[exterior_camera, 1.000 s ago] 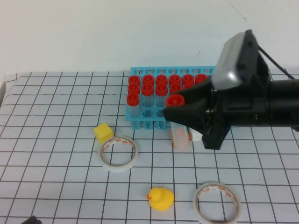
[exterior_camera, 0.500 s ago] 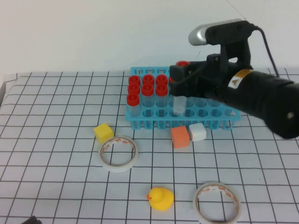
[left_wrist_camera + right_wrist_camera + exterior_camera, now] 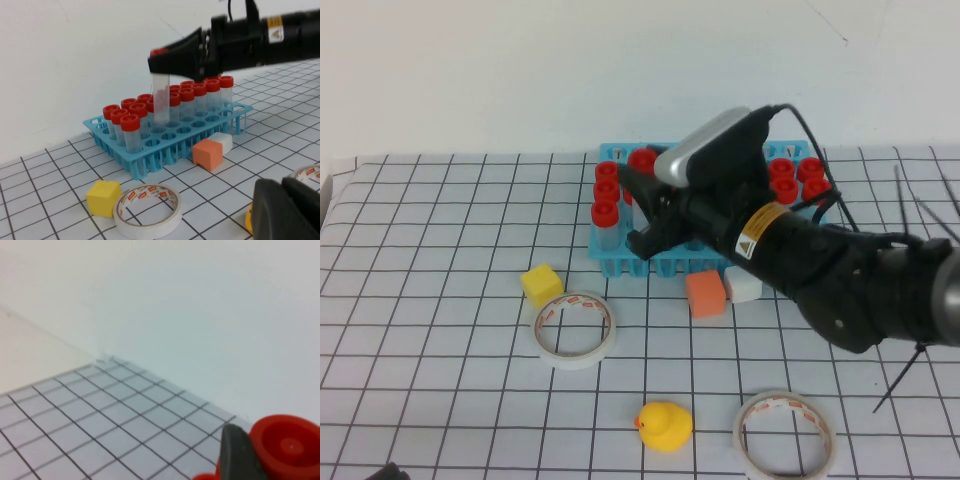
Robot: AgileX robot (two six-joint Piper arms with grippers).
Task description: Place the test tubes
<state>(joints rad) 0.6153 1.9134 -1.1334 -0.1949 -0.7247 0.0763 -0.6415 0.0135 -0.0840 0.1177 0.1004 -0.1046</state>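
Table (image 3: 440,300), white with black grid, bearing everything listed.

Right gripper (image 3: 162,64), above rack's left-middle part; jaws part-open, clamped just under red cap of one test tube.

Rack (image 3: 111,146), blue; rear rows mostly stocked with red-capped tubes, front row of holes bare but for one tube at its left end.

Left gripper (image 3: 281,200), well apart from rack on robot's side, low over table; jaws fully closed, nothing seen in them.

Tape rolls: one (image 3: 575,328) near rack's front-left corner, another (image 3: 785,432) well in front of rack.

Duck (image 3: 665,425), yellow, well in front of rack.

Test tube (image 3: 161,100), upright, hanging over rack, not yet seated.

Blocks: orange (image 3: 704,294) and white (image 3: 744,288) just beside rack's front wall; yellow (image 3: 541,285) near front-left corner.

Progress, judged: well advanced; no loose tubes seen on table; held tube to be lowered into a hole and released.
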